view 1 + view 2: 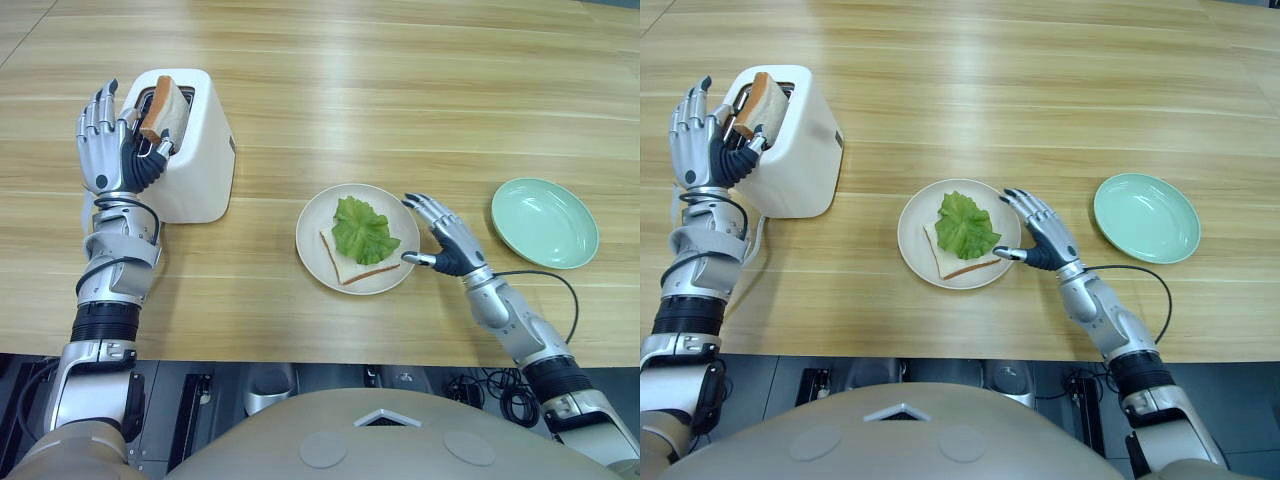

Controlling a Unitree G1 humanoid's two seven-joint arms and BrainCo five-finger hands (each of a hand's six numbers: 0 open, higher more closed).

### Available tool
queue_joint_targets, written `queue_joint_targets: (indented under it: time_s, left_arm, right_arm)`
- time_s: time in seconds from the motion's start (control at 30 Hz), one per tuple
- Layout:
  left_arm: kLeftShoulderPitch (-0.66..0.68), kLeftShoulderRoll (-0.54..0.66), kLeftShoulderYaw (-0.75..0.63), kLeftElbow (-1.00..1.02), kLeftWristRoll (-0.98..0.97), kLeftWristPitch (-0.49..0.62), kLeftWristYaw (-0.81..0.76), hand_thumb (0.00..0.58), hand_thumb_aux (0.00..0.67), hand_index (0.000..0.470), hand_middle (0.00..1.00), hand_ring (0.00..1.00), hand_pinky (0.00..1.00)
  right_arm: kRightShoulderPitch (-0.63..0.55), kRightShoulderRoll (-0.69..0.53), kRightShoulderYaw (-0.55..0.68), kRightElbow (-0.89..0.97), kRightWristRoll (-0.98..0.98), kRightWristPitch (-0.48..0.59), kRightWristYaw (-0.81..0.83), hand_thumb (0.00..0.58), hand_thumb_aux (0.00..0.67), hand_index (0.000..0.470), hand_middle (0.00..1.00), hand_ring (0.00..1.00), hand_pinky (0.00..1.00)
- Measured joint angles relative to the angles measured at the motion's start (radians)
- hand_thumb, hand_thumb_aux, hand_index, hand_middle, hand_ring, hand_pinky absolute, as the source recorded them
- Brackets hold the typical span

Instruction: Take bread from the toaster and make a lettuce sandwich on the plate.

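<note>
While left hand (112,145) closes in on bread (161,104), right hand (447,240) lies beside plate (312,226)

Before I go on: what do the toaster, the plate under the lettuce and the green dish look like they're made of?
Toaster: probably plastic. It has a matte cream shell with rounded moulded corners and no metallic glare.
Plate: beige and matte with a thin rim. It may be plastic or ceramic; I cannot tell which.
Green dish: glossy, with soft highlights near its rim. It is likely glazed ceramic or melamine.
</note>
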Motion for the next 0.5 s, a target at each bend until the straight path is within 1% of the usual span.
queue_joint_targets:
  time_s: [0.03,0.07,0.1,0.13,0.17,0.37,0.5]
  left_arm:
    - [-0.004,0.005,-0.002,0.008,-0.004,-0.003,-0.004,0.58,0.67,0.46,0.11,0.11,0.11]
    - [-0.009,0.008,-0.004,0.014,-0.009,-0.005,-0.008,0.58,0.67,0.46,0.29,0.29,0.29]
    - [-0.013,0.009,-0.005,0.019,-0.022,-0.01,-0.012,0.58,0.67,0.46,0.66,0.66,0.66]
    - [-0.013,0.009,-0.005,0.02,-0.026,-0.013,-0.014,0.58,0.67,0.46,0.75,0.75,0.75]
    - [-0.013,0.01,-0.005,0.02,-0.033,-0.018,-0.017,0.58,0.67,0.46,1.0,1.0,1.0]
    - [-0.011,0.013,0.005,0.0,-0.071,-0.052,0.005,0.58,0.67,0.46,1.0,1.0,1.0]
    - [-0.002,-0.026,0.035,-0.049,-0.109,-0.083,0.048,0.58,0.67,0.46,1.0,1.0,1.0]
  right_arm:
    - [0.007,-0.001,-0.011,-0.014,0.002,0.001,-0.002,0.0,0.0,0.0,0.0,0.0,0.0]
    - [0.013,-0.002,-0.019,-0.027,0.003,0.001,-0.004,0.0,0.0,0.0,0.0,0.0,0.0]
    - [0.015,0.001,-0.025,-0.038,0.006,-0.002,-0.004,0.0,0.0,0.0,0.0,0.0,0.0]
    - [0.016,0.004,-0.028,-0.049,0.008,-0.003,-0.005,0.0,0.0,0.0,0.0,0.0,0.0]
    - [0.016,0.008,-0.028,-0.059,0.009,-0.006,-0.005,0.0,0.0,0.0,0.0,0.0,0.0]
    - [0.015,0.044,-0.03,-0.077,0.024,-0.031,-0.026,0.0,0.0,0.0,0.0,0.0,0.0]
    - [0.007,0.063,-0.033,-0.077,0.027,-0.042,-0.047,0.0,0.0,0.0,0.0,0.0,0.0]
